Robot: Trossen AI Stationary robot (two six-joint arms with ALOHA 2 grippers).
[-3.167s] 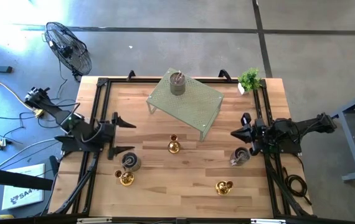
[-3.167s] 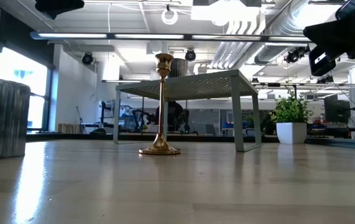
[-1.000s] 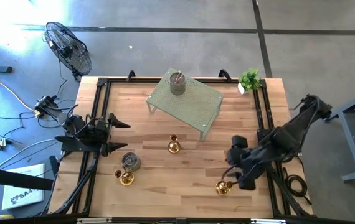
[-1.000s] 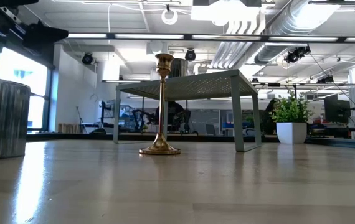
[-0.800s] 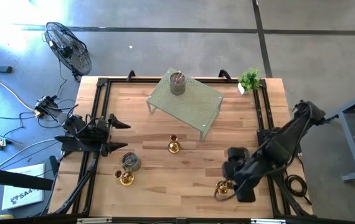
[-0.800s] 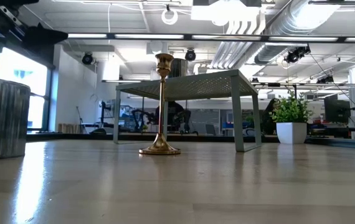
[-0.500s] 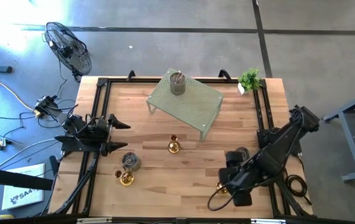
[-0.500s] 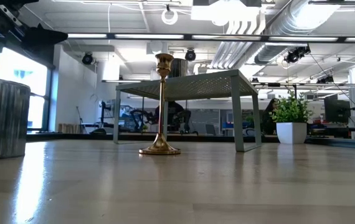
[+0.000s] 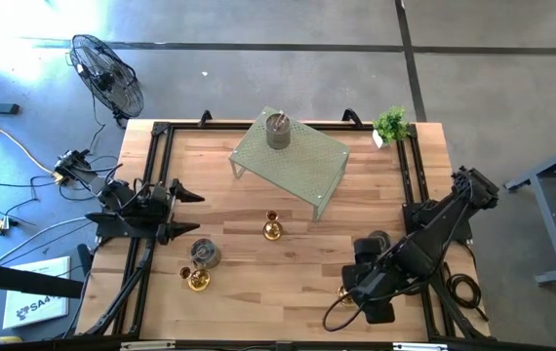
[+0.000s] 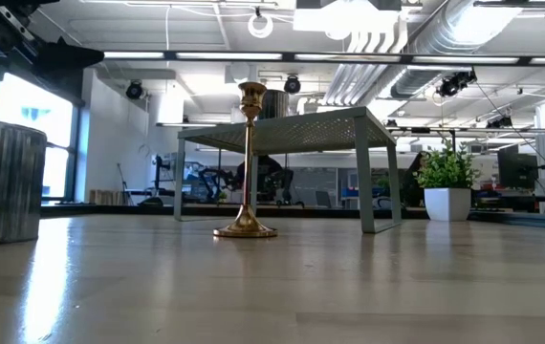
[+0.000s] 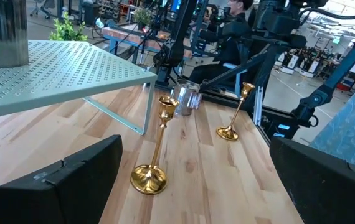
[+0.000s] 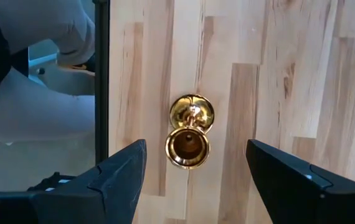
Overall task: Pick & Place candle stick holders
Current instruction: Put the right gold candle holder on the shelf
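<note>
A gold candle stick holder [image 12: 190, 130] stands upright on its round base near the table's near right corner. My right gripper [image 12: 195, 146] hangs above it pointing down, open, one finger on either side of it and clear of it. Another gold holder [image 9: 272, 229] stands mid-table, and a third one [image 9: 198, 280] is at the near left beside a grey cup [image 9: 206, 253]. A second grey cup [image 9: 377, 240] shows beside the right arm. A third one [image 9: 277, 130] sits on the green rack [image 9: 293, 161]. My left gripper [image 9: 186, 209] waits open at the left edge.
The perforated rack stands on its legs at the table's far middle, with a small potted plant [image 9: 390, 124] at the far right corner. Black rails [image 9: 153, 185] run along the left and right edges. A cable loop [image 9: 339, 314] hangs near the right gripper.
My right gripper has moved toward the table's near edge and a little to the left, coming to stand over the near right gold holder. Nothing on the table has moved.
</note>
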